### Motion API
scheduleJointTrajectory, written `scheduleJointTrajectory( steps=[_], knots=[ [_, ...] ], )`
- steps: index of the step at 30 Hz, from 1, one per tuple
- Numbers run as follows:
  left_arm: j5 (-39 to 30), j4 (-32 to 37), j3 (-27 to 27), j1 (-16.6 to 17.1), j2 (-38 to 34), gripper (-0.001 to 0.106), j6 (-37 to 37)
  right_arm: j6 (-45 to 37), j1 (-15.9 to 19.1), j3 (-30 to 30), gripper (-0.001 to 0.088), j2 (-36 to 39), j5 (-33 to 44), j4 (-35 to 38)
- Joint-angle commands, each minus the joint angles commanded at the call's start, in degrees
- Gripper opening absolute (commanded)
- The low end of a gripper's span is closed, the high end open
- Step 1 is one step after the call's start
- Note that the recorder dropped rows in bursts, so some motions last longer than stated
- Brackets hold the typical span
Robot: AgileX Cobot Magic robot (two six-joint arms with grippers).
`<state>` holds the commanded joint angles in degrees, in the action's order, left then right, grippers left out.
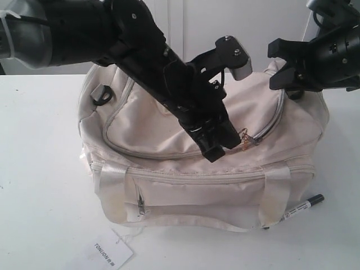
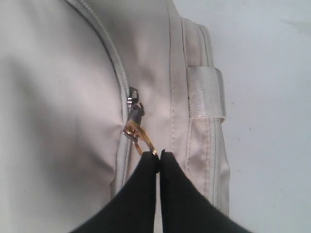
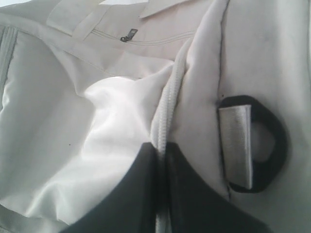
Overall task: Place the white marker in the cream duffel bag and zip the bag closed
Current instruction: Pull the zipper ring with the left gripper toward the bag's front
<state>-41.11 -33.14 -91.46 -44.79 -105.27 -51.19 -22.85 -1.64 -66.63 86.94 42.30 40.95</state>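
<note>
The cream duffel bag (image 1: 169,191) lies on the white table with its curved top zipper facing me. My left gripper (image 1: 229,142) reaches down across the bag top and is shut on the gold ring pull (image 2: 141,138) of that zipper; the fingertips (image 2: 150,162) pinch the ring's end. My right gripper (image 1: 280,72) is at the bag's right end, shut on a raised fold of the zipper seam (image 3: 167,111). The white marker (image 1: 304,205) lies on the table at the bag's front right corner, black cap pointing outward, its other end tucked under the bag.
A white paper tag printed TONLION (image 1: 107,253) lies on the table in front of the bag. A black D-ring (image 3: 272,145) sits on a strap loop beside my right fingers, another (image 1: 103,94) at the bag's left end. The front pocket zip (image 1: 140,205) hangs down.
</note>
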Motion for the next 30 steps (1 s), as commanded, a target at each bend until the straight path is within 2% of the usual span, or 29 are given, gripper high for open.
scheduleJointTrajectory(
  steps=[7, 17, 30],
  knots=[
    [-4.40, 4.57, 0.00, 0.00, 0.00, 0.000, 0.42, 0.00, 0.00, 0.00, 0.0000, 0.00, 0.00, 0.00],
    [-9.14, 12.81, 0.00, 0.00, 0.00, 0.000, 5.42, 0.00, 0.00, 0.00, 0.0000, 0.00, 0.00, 0.00],
    [-12.50, 19.11, 0.00, 0.00, 0.00, 0.000, 8.01, 0.00, 0.00, 0.00, 0.0000, 0.00, 0.00, 0.00]
  ],
)
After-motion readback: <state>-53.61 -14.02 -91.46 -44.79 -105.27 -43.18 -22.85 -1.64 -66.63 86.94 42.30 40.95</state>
